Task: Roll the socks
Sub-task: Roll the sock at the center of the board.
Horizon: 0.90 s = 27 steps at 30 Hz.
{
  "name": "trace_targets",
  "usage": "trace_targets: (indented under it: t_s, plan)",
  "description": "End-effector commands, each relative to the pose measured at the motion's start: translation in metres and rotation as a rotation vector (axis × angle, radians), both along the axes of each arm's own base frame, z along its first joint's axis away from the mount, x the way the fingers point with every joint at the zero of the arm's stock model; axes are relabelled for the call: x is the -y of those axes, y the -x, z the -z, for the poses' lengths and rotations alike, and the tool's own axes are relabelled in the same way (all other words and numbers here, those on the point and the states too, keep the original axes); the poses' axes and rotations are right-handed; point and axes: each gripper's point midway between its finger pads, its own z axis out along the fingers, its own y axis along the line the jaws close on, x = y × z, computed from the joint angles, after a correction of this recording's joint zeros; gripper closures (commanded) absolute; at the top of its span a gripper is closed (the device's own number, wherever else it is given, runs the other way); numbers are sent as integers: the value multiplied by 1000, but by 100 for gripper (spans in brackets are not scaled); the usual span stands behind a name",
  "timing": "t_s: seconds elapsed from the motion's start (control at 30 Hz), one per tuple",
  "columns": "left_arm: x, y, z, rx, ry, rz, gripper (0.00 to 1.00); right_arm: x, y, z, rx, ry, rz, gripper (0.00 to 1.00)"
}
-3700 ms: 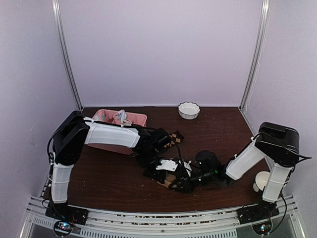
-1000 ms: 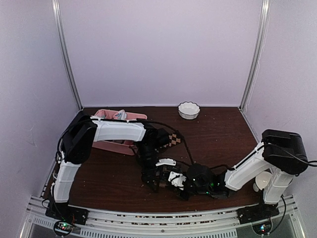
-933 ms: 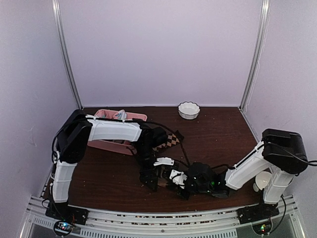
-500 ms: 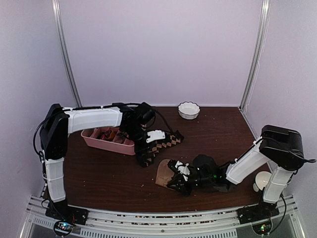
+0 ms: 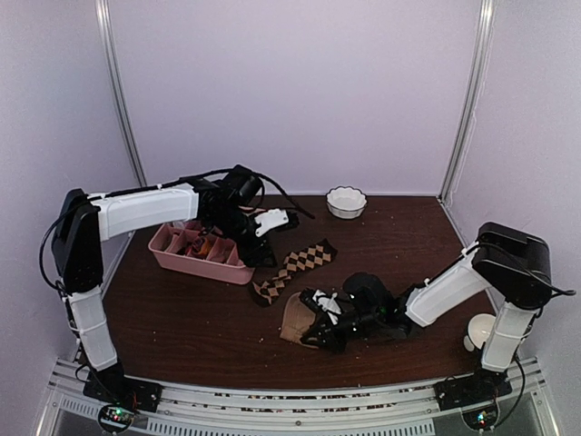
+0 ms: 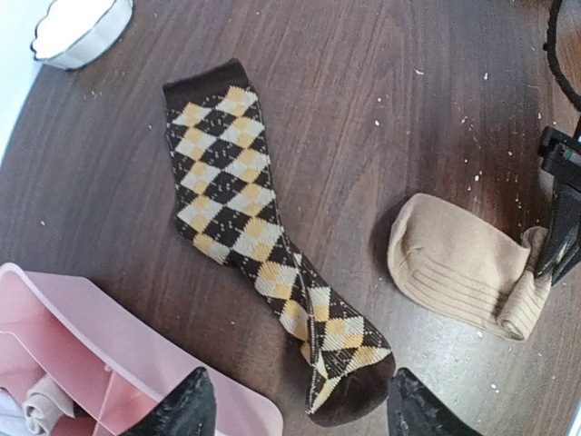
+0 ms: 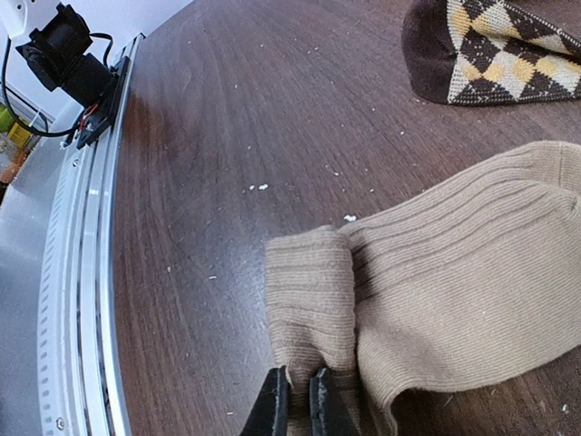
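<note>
The dark brown argyle sock (image 6: 245, 227) lies flat and stretched out on the table, also seen in the top view (image 5: 295, 266). My left gripper (image 6: 300, 416) hovers open above its toe end with nothing between the fingers, and it stands next to the pink tray (image 5: 261, 247). The tan sock (image 7: 454, 300) lies to the front right of the argyle one (image 5: 292, 318). Its near end is folded over into a short roll. My right gripper (image 7: 297, 398) is shut on that folded end, low over the table (image 5: 318, 327).
A pink divided tray (image 5: 195, 250) with small rolled bundles stands at the left, close under my left arm. A white bowl (image 5: 346, 202) sits at the back. A white round object (image 5: 481, 331) rests near the right arm's base. The metal rail (image 7: 82, 272) runs along the table's near edge.
My left gripper has left the tan sock and drawn back and up toward the pink tray, and the argyle sock lies free and flat. The right gripper keeps its hold on the tan sock.
</note>
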Motion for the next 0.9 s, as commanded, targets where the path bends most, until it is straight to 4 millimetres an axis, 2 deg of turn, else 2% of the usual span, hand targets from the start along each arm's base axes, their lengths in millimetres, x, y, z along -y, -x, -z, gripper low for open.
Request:
trace_targets:
  t_s: [0.0,0.2,0.4,0.5,0.73,0.87]
  plan:
    - [16,25,22,-56,11,105,35,52,33,73,-214,296,12,100]
    - [54,31,65,-104,-33,126,40,57,39,73,-272,240,75,100]
    - [91,33,81,-67,-55,170,39,66,45,76,-283,241,87,100]
    - [94,32,90,-42,-84,187,39,67,46,77,-290,243,89,100]
    - [80,16,121,53,-213,161,40,67,50,80,-327,234,97,100]
    - [83,5,124,91,-221,142,40,65,56,81,-341,234,89,100]
